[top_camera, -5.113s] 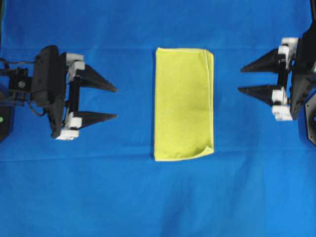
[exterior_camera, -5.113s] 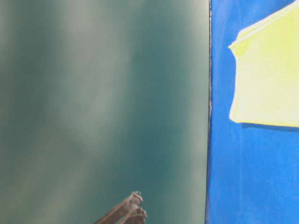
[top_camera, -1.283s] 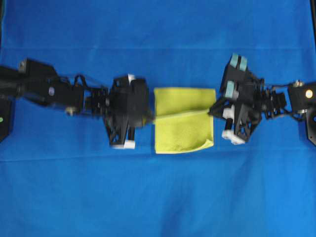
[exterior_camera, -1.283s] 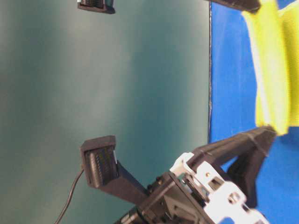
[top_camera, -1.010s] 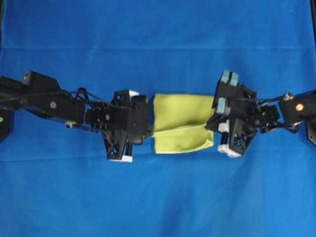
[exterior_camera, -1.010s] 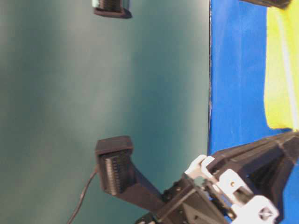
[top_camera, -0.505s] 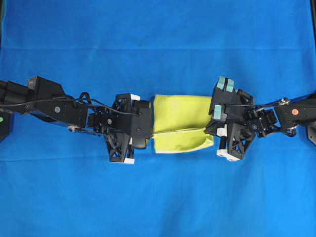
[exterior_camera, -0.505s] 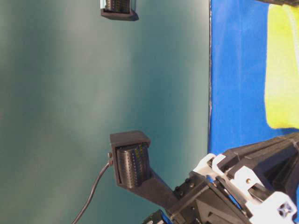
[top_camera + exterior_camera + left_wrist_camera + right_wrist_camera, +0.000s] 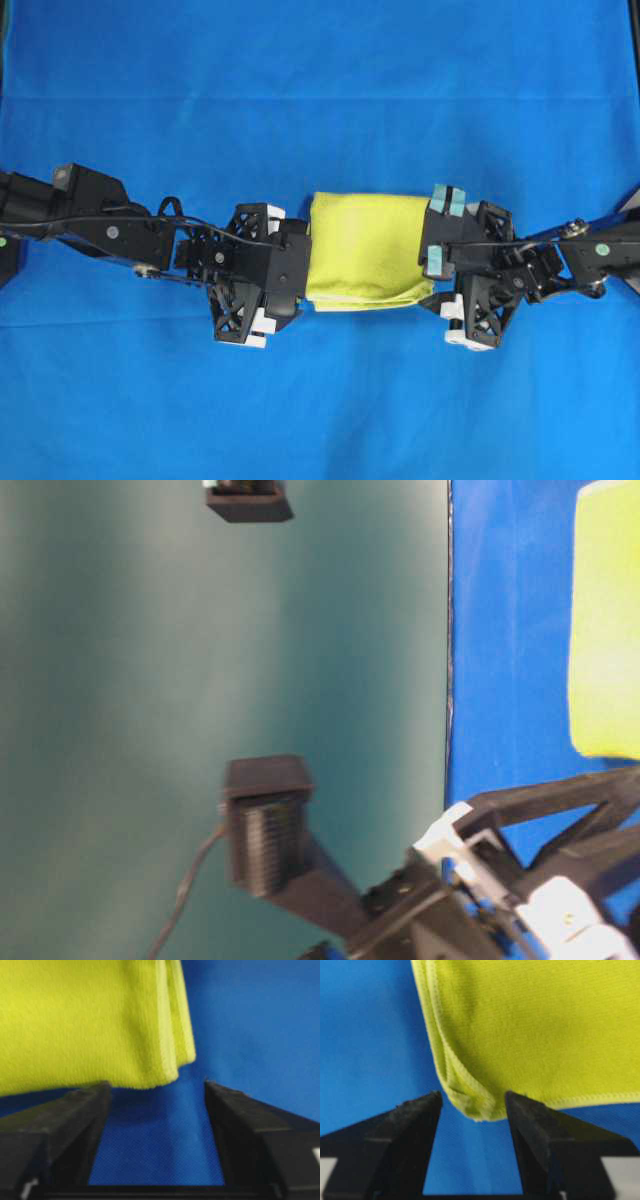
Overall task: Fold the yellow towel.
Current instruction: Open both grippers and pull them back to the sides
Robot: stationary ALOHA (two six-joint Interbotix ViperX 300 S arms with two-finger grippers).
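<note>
Folded yellow towel (image 9: 365, 250) flat on blue cloth (image 9: 320, 90), ungripped.

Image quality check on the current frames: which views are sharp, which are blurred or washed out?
Overhead: evenly lit and fairly sharp, towel clear between both arms. Table-level: soft and sideways, towel overexposed to pale yellow, near arm blurred. Left wrist: towel weave fairly clear, left pincer fingers soft in the foreground. Right wrist: hem stitching crisp, right pincer fingers slightly soft.

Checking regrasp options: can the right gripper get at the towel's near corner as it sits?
Probably yes. The right gripper is open, and the yellow towel has its folded corner lying just between the fingertips on the blue cloth, nothing blocking.
</note>
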